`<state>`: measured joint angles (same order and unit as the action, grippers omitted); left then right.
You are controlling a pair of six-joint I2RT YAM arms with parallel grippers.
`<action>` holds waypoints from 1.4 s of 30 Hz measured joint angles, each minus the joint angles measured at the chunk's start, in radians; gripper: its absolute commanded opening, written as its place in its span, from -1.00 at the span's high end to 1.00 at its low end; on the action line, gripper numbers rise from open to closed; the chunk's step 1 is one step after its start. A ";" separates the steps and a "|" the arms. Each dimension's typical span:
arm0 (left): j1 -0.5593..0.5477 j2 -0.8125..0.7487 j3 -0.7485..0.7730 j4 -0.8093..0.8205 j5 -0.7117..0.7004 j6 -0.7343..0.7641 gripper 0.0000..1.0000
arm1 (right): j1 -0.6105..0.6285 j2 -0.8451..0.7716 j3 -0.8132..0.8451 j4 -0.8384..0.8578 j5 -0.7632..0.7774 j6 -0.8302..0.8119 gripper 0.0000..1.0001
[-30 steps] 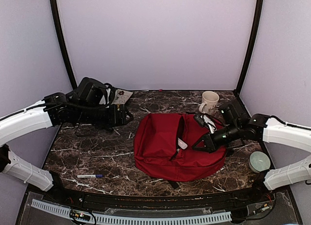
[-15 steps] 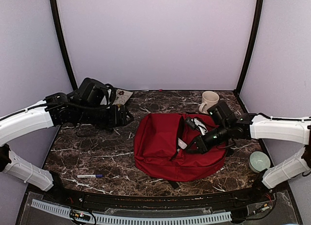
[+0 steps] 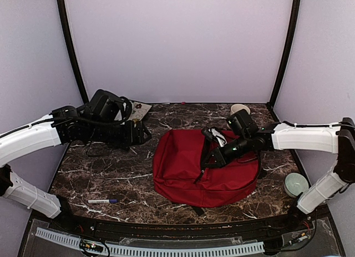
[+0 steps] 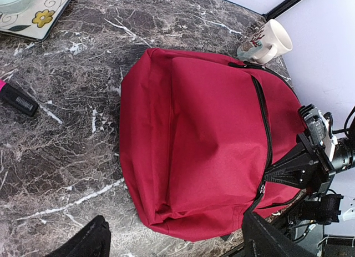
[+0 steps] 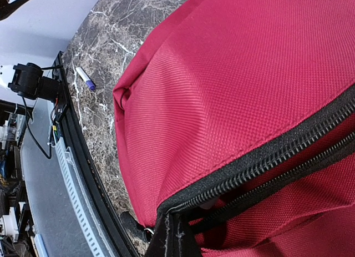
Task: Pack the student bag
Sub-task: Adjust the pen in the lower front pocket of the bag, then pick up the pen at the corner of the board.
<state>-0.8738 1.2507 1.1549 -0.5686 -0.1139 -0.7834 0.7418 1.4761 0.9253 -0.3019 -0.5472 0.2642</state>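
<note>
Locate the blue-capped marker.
In the top view, the marker lies on the table at near left, left of the red student bag, close to the front edge.

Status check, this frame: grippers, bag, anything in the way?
Left gripper open, left of bag. Right gripper shut on zipper. Bag lying flat. Nothing in the way.

The red student bag fills my view, its dark zipper running diagonally. My gripper sits pressed together at the zipper's lower end. Beyond the bag, a marker lies on the marbled tabletop.
</note>
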 measured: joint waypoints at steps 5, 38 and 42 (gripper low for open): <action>0.000 0.000 0.000 -0.022 -0.011 -0.014 -0.68 | 0.000 -0.040 -0.004 -0.071 0.024 -0.032 0.86; 0.029 -0.320 -0.347 -0.600 -0.105 -0.724 -0.94 | 0.000 -0.252 -0.060 -0.189 0.190 0.011 0.55; 0.034 -0.283 -0.389 -0.610 -0.052 -0.866 -0.81 | 0.000 -0.238 -0.060 -0.188 0.204 0.019 0.55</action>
<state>-0.8394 0.9672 0.7654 -1.1786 -0.1661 -1.6489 0.7418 1.2385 0.8658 -0.4896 -0.3428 0.2832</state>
